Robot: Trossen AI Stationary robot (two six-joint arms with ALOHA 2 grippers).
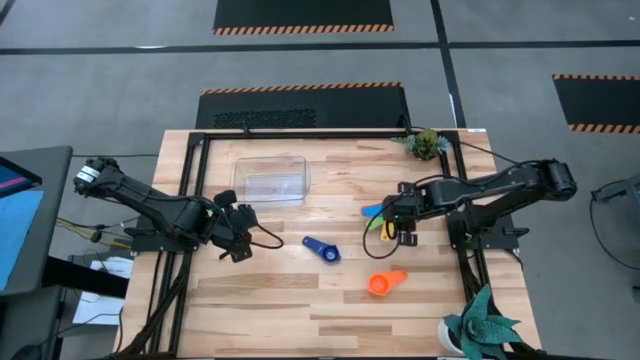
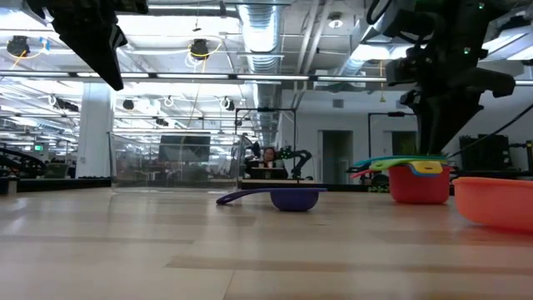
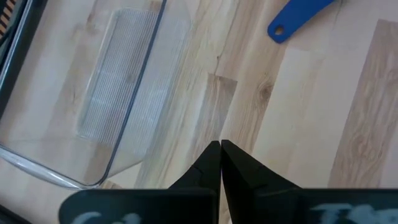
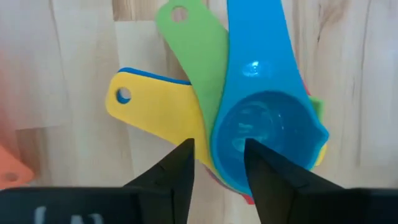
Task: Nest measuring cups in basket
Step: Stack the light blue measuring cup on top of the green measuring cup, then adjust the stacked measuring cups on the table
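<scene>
A stack of nested measuring cups [image 4: 261, 134] stands on the table right of centre, also in the high view [image 1: 377, 214]. The light blue one is on top, and green [image 4: 193, 43], yellow [image 4: 149, 106] and blue handles fan out below it. The red cup [image 2: 419, 183] is at the bottom. My right gripper [image 4: 217, 163] is open just above the stack, pointing down. A dark blue cup [image 1: 322, 249] and an orange cup [image 1: 383, 282] rest on the table by their bowls. The clear basket [image 1: 272, 178] holds nothing. My left gripper [image 3: 220, 149] is shut above bare wood. My right gripper comes from above with one finger [image 4: 264, 165] over the light blue cup's bowl and the other [image 4: 180, 165] outside its rim [image 4: 214, 146]. Whether either finger touches the cup I cannot tell.
A small plant [image 1: 427, 143] stands at the table's far right corner and a larger one [image 1: 480, 325] at the near right corner. Bare wood lies between the basket and the loose cups.
</scene>
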